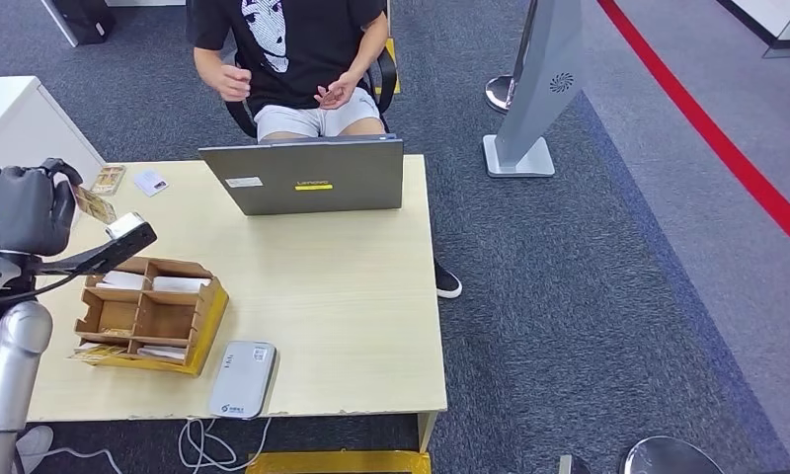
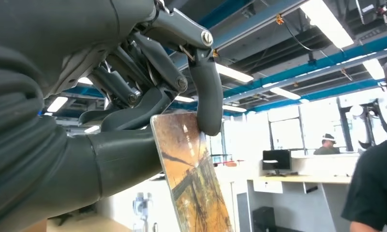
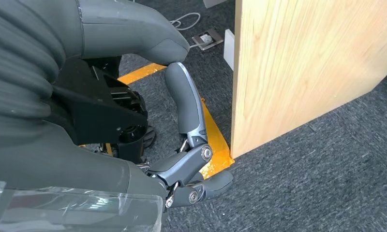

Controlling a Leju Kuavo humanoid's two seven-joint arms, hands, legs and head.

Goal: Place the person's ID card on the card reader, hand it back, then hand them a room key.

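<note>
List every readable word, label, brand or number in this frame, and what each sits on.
Laptop, yellow strip on its lid: probably a brand name, too small to read for sure.
Laptop lid, white sticker: print too small to read.
Card reader: small mark near its front edge, unreadable.
White card on the table: dark print, unreadable.
Card held in the left robot hand: a picture, no legible text.

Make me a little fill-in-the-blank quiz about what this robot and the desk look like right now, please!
1. The left hand holds a patterned ____ between its thumb and a finger.
2. The grey card reader lies near the table's front edge, just right of the ____ organizer.
3. The person sits behind a grey ____ whose lid faces the robot.
4. The right hand hangs beside the table and holds ____.

Missing words: card; cardboard; laptop; nothing
</note>
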